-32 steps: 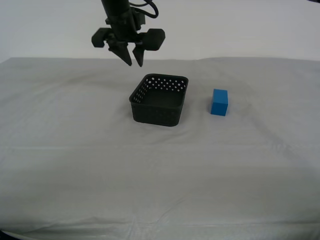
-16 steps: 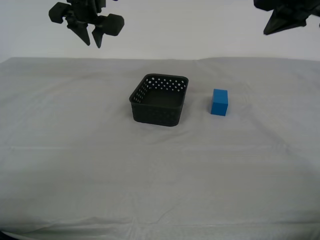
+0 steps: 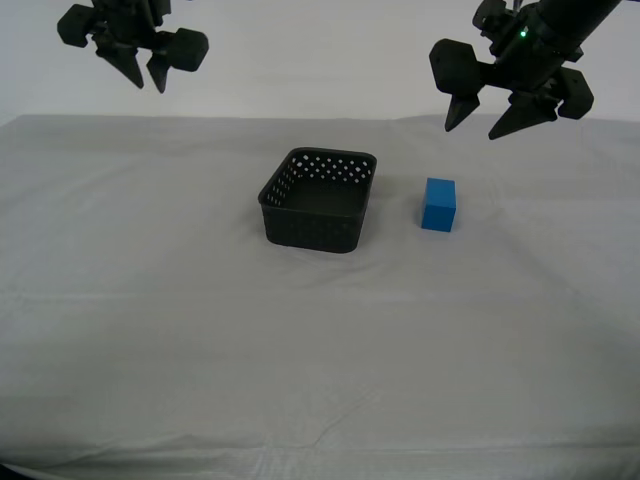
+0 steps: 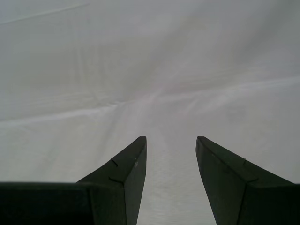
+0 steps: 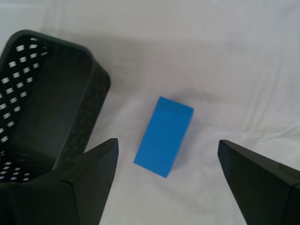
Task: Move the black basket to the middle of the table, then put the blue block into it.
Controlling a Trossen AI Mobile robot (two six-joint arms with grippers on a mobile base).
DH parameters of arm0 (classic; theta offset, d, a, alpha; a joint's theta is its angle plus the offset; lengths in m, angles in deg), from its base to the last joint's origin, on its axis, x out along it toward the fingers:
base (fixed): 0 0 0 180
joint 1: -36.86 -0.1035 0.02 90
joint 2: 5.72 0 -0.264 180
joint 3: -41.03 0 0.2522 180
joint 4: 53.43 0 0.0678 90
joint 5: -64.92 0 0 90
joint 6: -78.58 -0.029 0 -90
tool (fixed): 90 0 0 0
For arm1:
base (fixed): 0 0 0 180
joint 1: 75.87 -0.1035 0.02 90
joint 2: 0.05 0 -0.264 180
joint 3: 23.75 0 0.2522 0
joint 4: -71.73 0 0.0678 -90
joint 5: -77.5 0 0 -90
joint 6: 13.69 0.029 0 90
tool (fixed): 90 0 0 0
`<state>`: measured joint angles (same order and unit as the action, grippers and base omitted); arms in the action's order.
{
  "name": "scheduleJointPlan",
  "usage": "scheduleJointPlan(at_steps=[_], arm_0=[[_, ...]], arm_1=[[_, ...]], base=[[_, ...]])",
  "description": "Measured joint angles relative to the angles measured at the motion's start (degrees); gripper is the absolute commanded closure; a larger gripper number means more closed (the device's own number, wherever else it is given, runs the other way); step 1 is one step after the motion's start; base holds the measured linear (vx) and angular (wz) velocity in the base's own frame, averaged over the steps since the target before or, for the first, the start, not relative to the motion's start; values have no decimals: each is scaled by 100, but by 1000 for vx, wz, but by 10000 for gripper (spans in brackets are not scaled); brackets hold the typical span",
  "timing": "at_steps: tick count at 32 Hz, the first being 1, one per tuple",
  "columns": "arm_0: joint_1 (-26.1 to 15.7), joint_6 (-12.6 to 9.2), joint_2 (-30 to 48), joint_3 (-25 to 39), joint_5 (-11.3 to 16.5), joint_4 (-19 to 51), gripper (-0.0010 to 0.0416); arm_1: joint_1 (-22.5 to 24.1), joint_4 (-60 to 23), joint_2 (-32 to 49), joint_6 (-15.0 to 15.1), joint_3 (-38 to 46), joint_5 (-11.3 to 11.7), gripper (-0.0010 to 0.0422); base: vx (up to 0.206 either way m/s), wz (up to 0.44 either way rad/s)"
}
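Observation:
The black basket [image 3: 312, 226] stands upright and empty near the middle of the table [image 3: 320, 340]. The blue block [image 3: 438, 204] stands on the cloth just to the exterior view's right of it, apart from it. My first gripper [image 3: 475, 128] hangs open and empty, high above the block. In the first wrist view the block [image 5: 164, 136] lies between its spread jaws [image 5: 168, 142], with the basket [image 5: 47, 93] beside it. My second gripper [image 3: 148, 85] is open and empty, high at the exterior view's far left. Its wrist view shows its jaws [image 4: 171, 140] over bare cloth.
The pale wrinkled cloth [image 3: 150, 300] covers the whole table. A plain white wall stands behind the table's far edge [image 3: 320, 116]. Nothing else lies on the cloth.
My second gripper rose from above the basket and moved to the exterior view's left. My first gripper came in from the upper right and lowered towards the block. Basket and block stayed put.

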<state>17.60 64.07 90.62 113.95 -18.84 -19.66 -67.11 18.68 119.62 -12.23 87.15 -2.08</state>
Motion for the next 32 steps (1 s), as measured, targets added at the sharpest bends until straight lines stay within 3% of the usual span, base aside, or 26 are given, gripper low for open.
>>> scheduleJointPlan(at_steps=[2,4,9,10,15,18,19,21,25,32], arm_0=[[-114,-74,-9,9,-190,-17,90],[-177,-214,22,2,-192,-11,101],[-330,-378,271,9,-205,-20,102],[-356,-494,319,7,-203,-28,96],[-365,-763,372,9,-269,-28,88],[-389,-988,369,7,-280,-31,95],[-402,-1266,369,2,-286,-28,92],[-413,-1381,369,2,-304,22,89],[-415,-1423,387,2,-389,2,95],[-501,-1606,1239,24,-332,-256,97]], arm_1=[[-92,50,0,0,-59,0,273],[-109,50,0,0,-68,-4,273],[-120,131,0,2,-70,-317,273],[-125,129,0,2,-70,-363,273],[-129,153,0,2,-70,-367,273],[-129,175,0,2,-70,-367,273],[-129,195,0,0,-70,-463,273],[-131,216,0,0,-70,-660,273],[-129,229,0,0,-70,-664,273],[-127,271,0,-15,-70,-667,273]], base=[[0,0],[0,0],[0,0],[0,0],[0,0],[0,0],[0,0],[0,0],[0,0],[0,0]])
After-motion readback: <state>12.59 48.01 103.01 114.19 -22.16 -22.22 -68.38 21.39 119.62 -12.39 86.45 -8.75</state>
